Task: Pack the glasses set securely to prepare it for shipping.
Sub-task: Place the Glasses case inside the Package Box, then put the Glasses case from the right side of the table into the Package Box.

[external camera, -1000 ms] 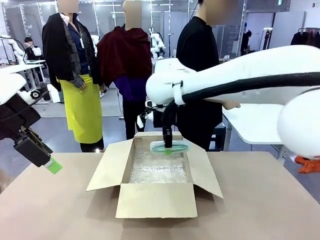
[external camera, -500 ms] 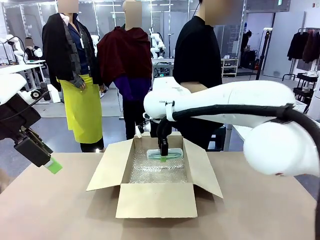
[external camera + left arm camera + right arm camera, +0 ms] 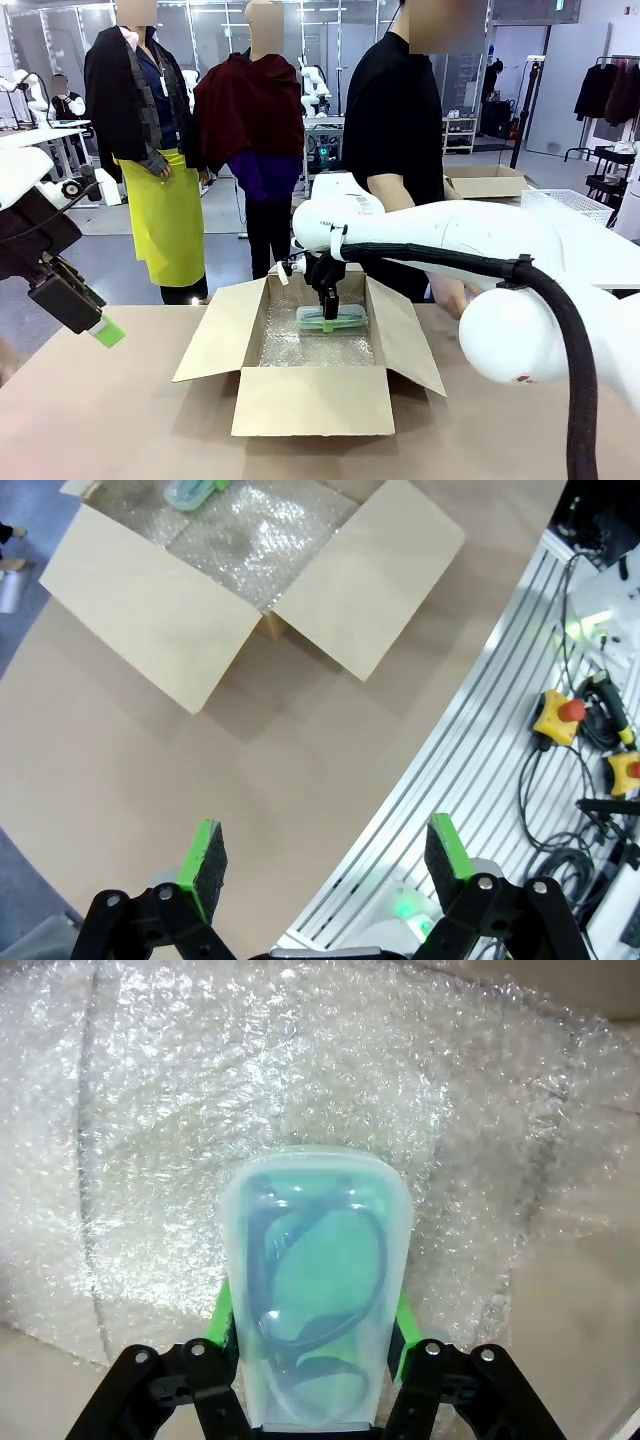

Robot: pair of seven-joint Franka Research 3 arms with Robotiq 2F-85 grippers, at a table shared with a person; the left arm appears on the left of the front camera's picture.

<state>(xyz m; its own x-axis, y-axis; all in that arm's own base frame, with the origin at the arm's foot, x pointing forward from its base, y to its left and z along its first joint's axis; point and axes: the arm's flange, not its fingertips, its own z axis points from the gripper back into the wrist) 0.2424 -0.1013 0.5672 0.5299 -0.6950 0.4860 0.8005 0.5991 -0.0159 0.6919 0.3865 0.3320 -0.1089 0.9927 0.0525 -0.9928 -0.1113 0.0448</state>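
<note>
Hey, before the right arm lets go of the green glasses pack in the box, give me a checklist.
1. The right tool is shut on the green pack: ok.
2. The green pack is over the bubble wrap inside the box: ok.
3. The box flaps stand open: ok.
4. The left tool is open, away from the box: ok.
5. The pack rests on the bubble wrap: cannot tell.

An open cardboard box [image 3: 312,400] lined with bubble wrap [image 3: 300,347] sits on the table [image 3: 100,420].

One mint pack [image 3: 331,318], one cardboard box [image 3: 312,400]
</note>
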